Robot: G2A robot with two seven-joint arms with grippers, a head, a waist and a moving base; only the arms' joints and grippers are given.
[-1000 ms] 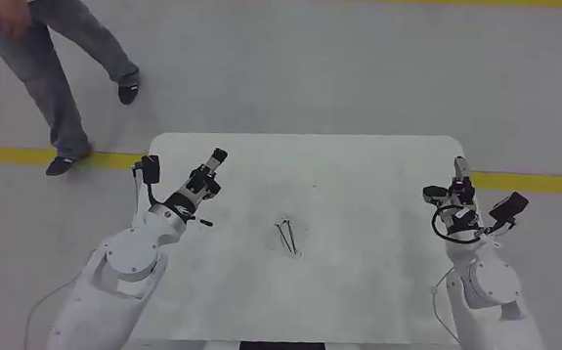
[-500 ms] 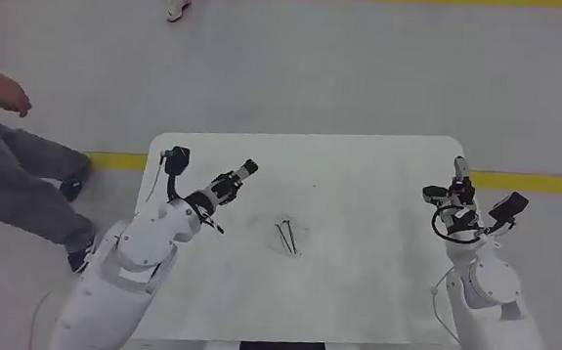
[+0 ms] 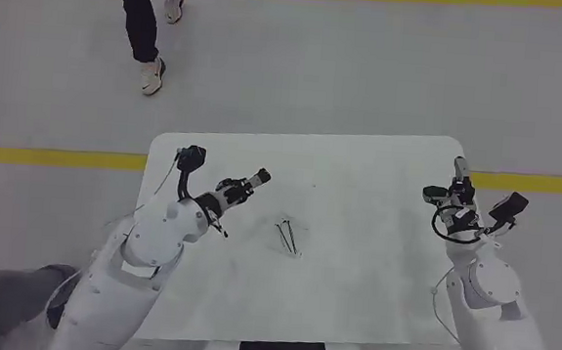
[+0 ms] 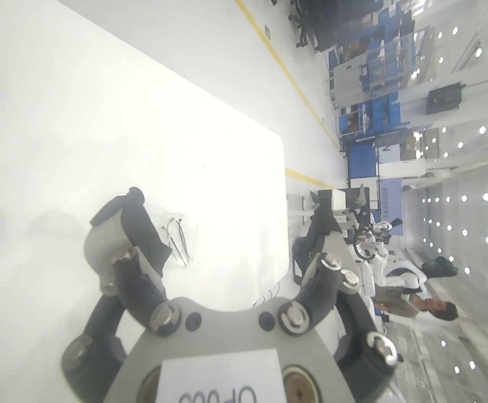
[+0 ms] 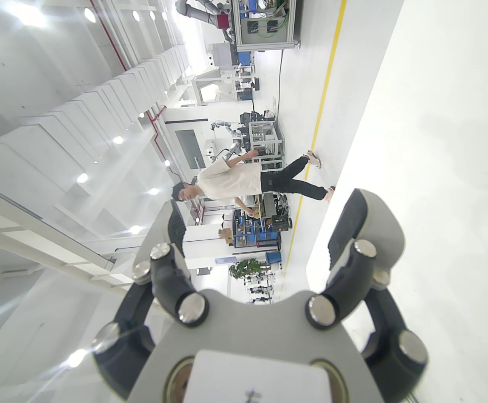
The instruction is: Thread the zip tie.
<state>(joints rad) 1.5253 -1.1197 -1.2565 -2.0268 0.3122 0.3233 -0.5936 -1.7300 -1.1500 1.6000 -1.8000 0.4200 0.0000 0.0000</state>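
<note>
**A:** Your left gripper has swung in from the left edge toward the middle of the table over the last second. Your right gripper has not shifted.

**B:** And where are the zip ties?

**A:** You'll find them lying flat together near the centre of the table. They are a little right of the left gripper and nearer to you, and they don't touch it. I can make out at least 2 thin black strands, but I can't give you an exact count.

**B:** Has the left gripper got hold of anything?

**A:** No. Its wrist camera shows you 2 fingers spread wide with nothing between them, and the ties lie on the table beyond 1 finger.

**B:** And the right side?

**A:** Your right gripper hangs over the far right edge of the table, well apart from the ties. Its fingers also stand wide apart and hold nothing.
</note>
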